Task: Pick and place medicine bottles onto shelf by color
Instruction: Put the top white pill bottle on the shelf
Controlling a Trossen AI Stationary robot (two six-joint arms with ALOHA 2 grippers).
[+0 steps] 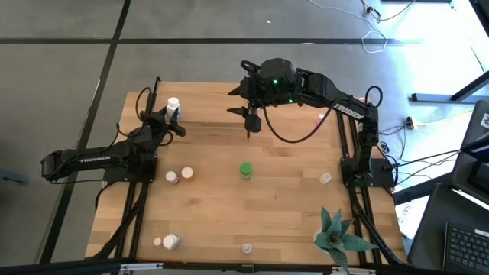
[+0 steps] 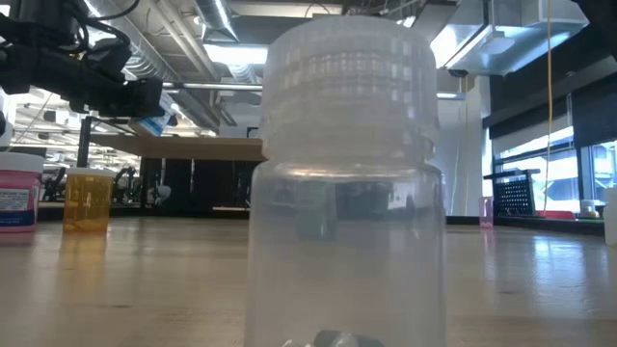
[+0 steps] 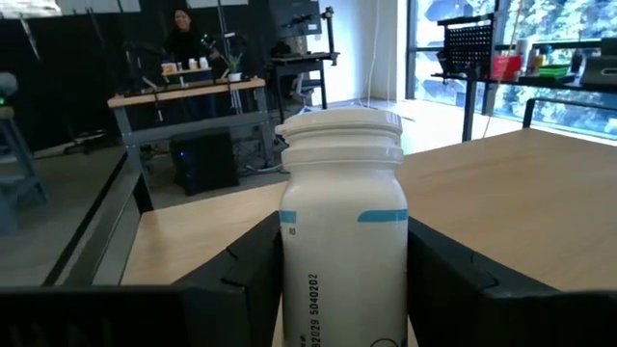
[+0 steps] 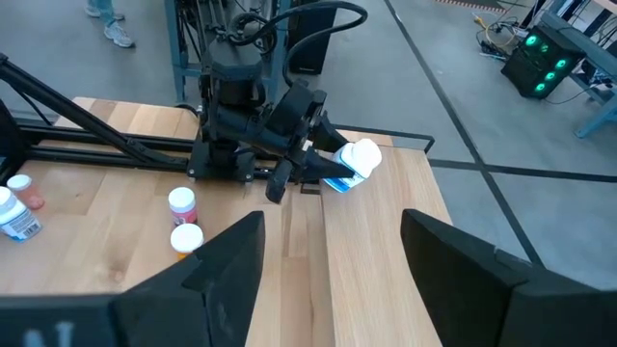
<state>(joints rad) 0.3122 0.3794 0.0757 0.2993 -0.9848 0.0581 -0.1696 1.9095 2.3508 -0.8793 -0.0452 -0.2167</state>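
A clear bottle point(image 2: 345, 183) stands right against the low camera and blocks most of that view; its base is cut off and whatever lies in its bottom cannot be made out. In the high view it is the small bottle point(image 1: 247, 248) at the counter's point(image 1: 229, 206) near edge. A spiky plant point(image 1: 336, 233) sits at the near right corner. Near the near left corner stand a white bottle point(image 1: 171, 242) and a smaller one touching it, too small to tell apart clearly.

Farther in, a green bottle point(image 1: 245, 169) stands at the counter's middle. Left of it are a white-capped bottle point(image 1: 172, 176) and a pink one point(image 1: 187, 174), just apart. A pale bottle point(image 1: 325, 179) stands near the right edge.

The left claw point(image 1: 170, 114) is at the far left part of the counter, with a white bottle point(image 3: 342, 231) between its fingers point(image 3: 241, 280). The fingers stand on either side of the bottle, partly open; whether they press on it cannot be told. The bottle's lower part is cut off in the wrist view, and its blue-banded label is only partly readable.

The right claw point(image 1: 250, 122) hangs over the far middle of the counter, its fingers point(image 4: 227, 265) spread wide with nothing between them.

A pink bottle point(image 1: 320, 118) near the far right is half hidden by the right arm. In the low view a pink tub point(image 2: 19, 198) is cut by the frame edge, beside an orange bottle point(image 2: 88, 200). The shelf's light top point(image 2: 198, 147) shows beyond.
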